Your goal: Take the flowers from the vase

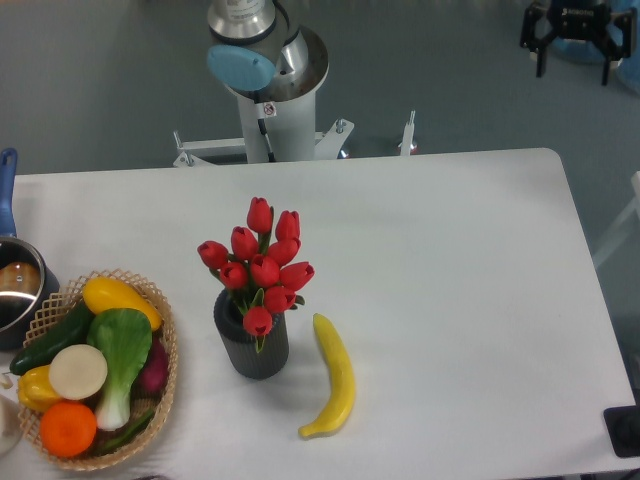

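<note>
While gripper (577,40) is open and empty at top right, flowers (262,264) in vase (255,350) look light, soft: grip bunched stems below buds.

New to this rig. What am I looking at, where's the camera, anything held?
There is one picture, from a fixed camera looking down at a white table. The grey column with a blue cap at the top edge is the robot arm's base; its end effector is at the top right corner, open, so nothing is being held. In the middle, red tulip flowers stand in a short dark grey vase, untouched. A yellow banana lies just right of the vase. At the left sit a wicker basket of vegetables and fruit, and a steel pot with a blue handle, cut off by the frame edge.
</note>
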You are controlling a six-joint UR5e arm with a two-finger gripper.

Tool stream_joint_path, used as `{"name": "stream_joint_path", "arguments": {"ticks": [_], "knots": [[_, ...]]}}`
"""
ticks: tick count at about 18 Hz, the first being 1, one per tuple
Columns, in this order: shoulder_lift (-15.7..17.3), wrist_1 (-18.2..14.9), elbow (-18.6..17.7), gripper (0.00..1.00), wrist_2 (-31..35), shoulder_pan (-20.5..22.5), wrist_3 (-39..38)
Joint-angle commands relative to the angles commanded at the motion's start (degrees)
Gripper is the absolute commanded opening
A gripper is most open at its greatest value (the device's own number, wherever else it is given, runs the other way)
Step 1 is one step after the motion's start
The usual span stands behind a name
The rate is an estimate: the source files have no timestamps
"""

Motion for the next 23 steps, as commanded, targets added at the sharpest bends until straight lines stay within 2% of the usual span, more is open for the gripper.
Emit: {"name": "stream_joint_path", "arguments": {"ticks": [5,11,14,18,23], "knots": [[0.09,-0.09,-0.09,1.00,-0.70,-0.26,-0.44],[0.09,0.44,-2.54,1.00,-7.55,0.09,-2.90],[0.26,0.44,-3.16,1.00,-9.31,0.26,-6.57],[0.18,0.44,-4.13,1.00,-15.54,0.70,-14.14],[0.18,0.44,-6.33,1.00,-19.42,0.44,-17.40]]}}
